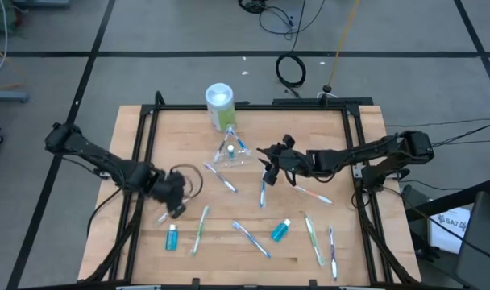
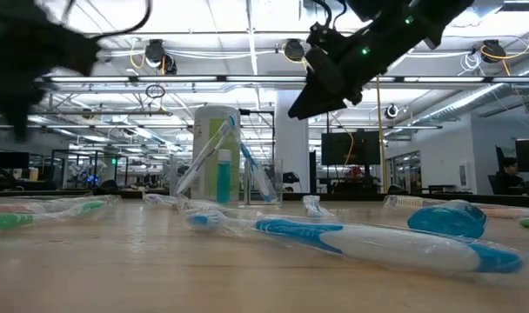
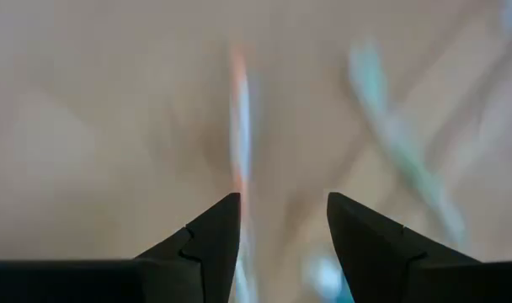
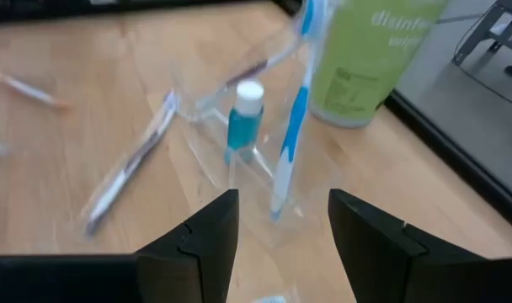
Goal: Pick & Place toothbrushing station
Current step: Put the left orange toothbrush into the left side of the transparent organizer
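Observation:
A small clear container [image 1: 231,151] stands on the table's far middle, holding a teal white-capped tube [image 4: 242,126] and two toothbrushes that lean on its rim. More toothbrushes [image 1: 251,239] and teal tubes [image 1: 280,230] lie flat across the near half. My right gripper [image 1: 266,163] hovers open just right of the container, tilted toward it, nothing between its fingers [image 4: 207,240]. Near the left edge, my left gripper [image 1: 174,209] points down, open above a blurred toothbrush [image 3: 239,126], clear of it.
A tall green-and-white canister [image 1: 219,105] stands just beyond the container at the far edge. A black frame [image 1: 144,137] runs along the table's sides. In the low view a blue-and-white toothbrush [image 2: 378,243] and a teal tube [image 2: 447,217] lie close to the near edge.

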Controlling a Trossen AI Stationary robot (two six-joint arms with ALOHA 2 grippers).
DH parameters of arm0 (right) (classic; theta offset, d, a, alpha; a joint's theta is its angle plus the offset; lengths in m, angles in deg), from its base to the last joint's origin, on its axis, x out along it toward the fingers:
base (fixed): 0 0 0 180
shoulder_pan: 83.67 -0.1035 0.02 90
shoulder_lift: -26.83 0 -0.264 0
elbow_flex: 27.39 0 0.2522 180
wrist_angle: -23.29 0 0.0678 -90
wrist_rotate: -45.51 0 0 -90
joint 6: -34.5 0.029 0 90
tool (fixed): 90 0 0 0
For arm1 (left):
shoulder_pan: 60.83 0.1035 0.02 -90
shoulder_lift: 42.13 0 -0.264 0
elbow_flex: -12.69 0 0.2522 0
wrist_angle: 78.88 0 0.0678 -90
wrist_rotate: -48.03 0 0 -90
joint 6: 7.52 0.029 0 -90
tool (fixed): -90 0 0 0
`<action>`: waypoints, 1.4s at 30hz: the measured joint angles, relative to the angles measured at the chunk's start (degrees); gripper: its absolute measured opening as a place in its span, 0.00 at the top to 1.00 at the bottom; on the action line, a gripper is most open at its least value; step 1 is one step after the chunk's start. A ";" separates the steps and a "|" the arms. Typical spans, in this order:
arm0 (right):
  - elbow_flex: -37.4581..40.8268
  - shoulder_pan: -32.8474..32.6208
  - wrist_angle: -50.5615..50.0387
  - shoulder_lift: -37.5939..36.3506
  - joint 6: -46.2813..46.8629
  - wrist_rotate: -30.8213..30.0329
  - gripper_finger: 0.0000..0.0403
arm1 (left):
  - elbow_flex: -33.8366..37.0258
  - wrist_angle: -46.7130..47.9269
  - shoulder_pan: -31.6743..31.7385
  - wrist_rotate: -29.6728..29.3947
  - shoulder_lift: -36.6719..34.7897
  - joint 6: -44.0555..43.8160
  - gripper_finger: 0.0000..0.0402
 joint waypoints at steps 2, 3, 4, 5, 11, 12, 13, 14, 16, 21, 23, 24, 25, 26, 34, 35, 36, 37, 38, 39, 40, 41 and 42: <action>0.36 -0.03 0.07 0.00 0.31 0.01 0.56 | 2.43 0.06 -2.76 4.73 0.00 -4.26 0.54; 0.48 0.01 0.28 -0.02 0.77 0.00 0.56 | 3.46 0.08 -4.05 6.12 0.00 -7.22 0.54; 0.57 0.02 0.32 -0.02 0.90 -0.01 0.56 | 4.47 0.11 -5.31 7.04 0.00 -9.99 0.54; 0.68 0.02 0.25 -0.02 0.90 0.00 0.56 | 5.36 0.12 -6.52 7.37 0.00 -12.41 0.54; 0.72 0.04 2.04 -0.01 0.87 0.00 0.57 | 8.69 -0.19 -10.71 4.34 0.00 -18.39 0.54; 0.70 0.04 2.90 -0.01 0.87 0.00 0.57 | 9.02 -0.41 -10.93 3.29 0.00 -18.72 0.54; 0.70 0.03 3.87 -0.02 0.86 0.01 0.57 | 9.29 -0.76 -11.01 2.60 0.00 -19.31 0.54; 0.70 0.02 4.57 -0.02 0.85 0.02 0.57 | 9.44 -1.06 -11.02 2.48 0.00 -19.85 0.54; 0.70 0.04 5.45 -0.02 0.85 0.09 0.57 | 9.62 -1.44 -11.04 2.50 0.00 -20.33 0.54; 0.70 0.04 5.85 -0.02 0.85 0.15 0.57 | 10.63 -3.67 -11.03 2.48 0.00 -20.70 0.54; 0.70 0.04 5.77 0.00 0.83 0.15 0.57 | 11.41 -6.26 -11.03 2.47 0.00 -20.41 0.54; 0.70 0.04 5.79 -0.02 0.83 0.15 0.58 | 11.92 -7.54 -11.02 2.47 -0.01 -20.16 0.54; 0.70 0.04 5.79 -0.02 0.73 0.15 0.58 | 12.51 -8.71 -11.02 2.48 -0.02 -19.82 0.54; 0.70 0.04 5.79 0.00 0.62 0.15 0.58 | 13.10 -9.47 -11.04 2.51 -0.02 -19.35 0.54; 0.70 0.04 5.79 0.00 0.42 0.17 0.58 | 16.51 -10.75 -11.04 3.35 -0.12 -15.02 0.54; 0.70 0.04 5.77 0.00 0.42 0.17 0.58 | 16.75 -10.83 -11.04 3.36 -0.15 -14.99 0.54; 0.70 0.04 5.79 0.00 0.42 0.17 0.58 | 16.88 -10.81 -11.04 3.43 -0.15 -14.93 0.55; 0.70 0.04 5.79 0.00 0.42 0.17 0.58 | 16.95 -10.75 -11.04 3.51 -0.15 -14.55 0.56; 0.70 0.04 5.79 0.00 0.42 0.17 0.58 | 16.99 -10.64 -11.02 3.51 -0.15 -14.14 0.58; 0.70 0.04 5.79 -0.01 0.42 0.17 0.58 | 16.99 -10.64 -11.04 3.49 -0.13 -13.80 0.60; 0.70 0.04 5.79 0.00 0.42 0.17 0.58 | 16.99 -10.64 -11.04 3.51 -0.13 -13.44 0.63; 0.70 0.04 5.79 0.00 0.42 0.17 0.58 | 16.99 -10.64 -11.03 3.51 -0.09 -13.27 0.66; 0.70 0.04 5.79 0.00 0.42 0.17 0.58 | 17.00 -10.64 -11.04 3.51 -0.09 -13.27 0.69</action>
